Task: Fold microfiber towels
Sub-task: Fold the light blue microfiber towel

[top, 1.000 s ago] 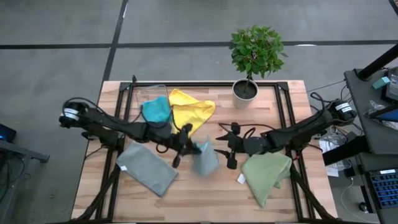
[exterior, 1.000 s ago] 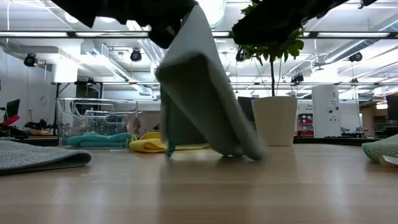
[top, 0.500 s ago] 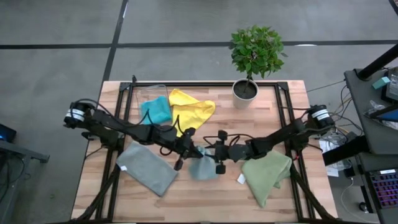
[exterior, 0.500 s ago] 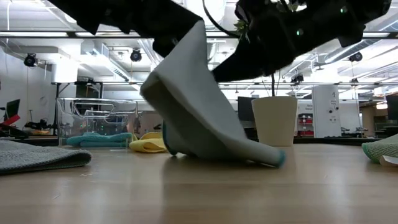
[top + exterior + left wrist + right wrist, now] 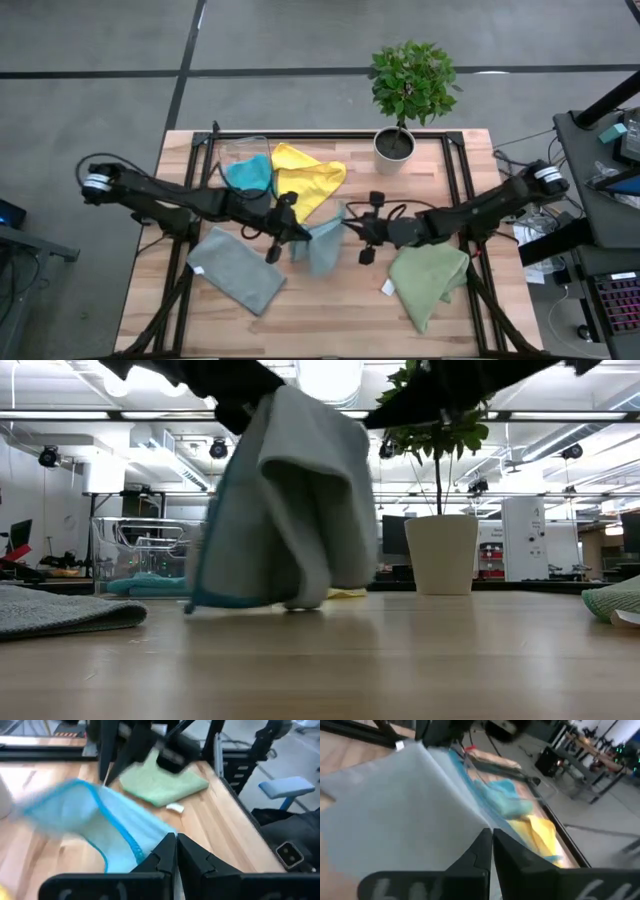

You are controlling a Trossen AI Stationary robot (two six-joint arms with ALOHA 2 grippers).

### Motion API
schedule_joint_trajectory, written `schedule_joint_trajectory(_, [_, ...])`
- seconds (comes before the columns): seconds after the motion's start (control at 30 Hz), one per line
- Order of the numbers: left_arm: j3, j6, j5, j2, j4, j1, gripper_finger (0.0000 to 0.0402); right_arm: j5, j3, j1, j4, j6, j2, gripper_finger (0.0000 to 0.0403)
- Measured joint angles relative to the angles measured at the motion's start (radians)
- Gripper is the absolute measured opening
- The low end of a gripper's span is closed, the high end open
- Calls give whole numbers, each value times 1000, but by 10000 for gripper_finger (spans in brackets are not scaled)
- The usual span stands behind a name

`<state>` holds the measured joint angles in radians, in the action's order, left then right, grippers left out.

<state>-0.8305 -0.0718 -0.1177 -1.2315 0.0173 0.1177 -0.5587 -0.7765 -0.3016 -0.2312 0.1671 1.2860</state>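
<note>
A light blue towel (image 5: 322,243) hangs at the table's middle between my two grippers, sagging in folds; its lower edge (image 5: 240,602) touches the wood. My left gripper (image 5: 288,230) is shut on its left upper end and my right gripper (image 5: 350,226) on its right upper end. A grey towel (image 5: 237,270) lies flat at the near left and an olive green one (image 5: 430,282) at the near right. A yellow towel (image 5: 306,176) and a teal one (image 5: 250,176) lie at the back. My left gripper pinches the towel's stitched edge (image 5: 136,851) between its two fingers, coming nearly level from the table's left. The cloth hangs slack below and beyond the fingers. My right gripper pinches the towel's upper right part (image 5: 476,826) between its two fingers, coming nearly level from the table's right. The cloth droops away from it toward the left gripper.
A potted plant (image 5: 395,146) stands at the back right. A clear bin (image 5: 155,555) sits at the back left by the teal towel. Black frame rails (image 5: 455,180) run along the table's sides. Bare wood lies near the front edge (image 5: 330,320).
My right gripper has gone toward the towel, shut on it and drawn back toward the right, rolling as it went. My left gripper has moved a little left. The towel's trailing end, which lay on the table, is lifted; it now hangs between both grippers.
</note>
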Motion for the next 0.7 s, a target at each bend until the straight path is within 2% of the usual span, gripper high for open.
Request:
schedule_joint_trajectory(0.17, [40,-68,21,29,10,9,0,13,0,-47,133,-95,-52,8])
schedule_joint_trajectory(0.33, [94,-141,49,-34,84,33,0,18,1,-109,253,-190,-33,8])
schedule_joint_trajectory(0.43, [117,-192,52,-124,197,43,0,20,1,-133,280,-242,-2,8])
schedule_joint_trajectory(0.57, [98,-276,36,-306,363,61,0,20,1,-141,280,-275,35,8])
schedule_joint_trajectory(0.7, [24,-316,-111,-469,383,79,16,19,1,-141,277,-275,59,8])
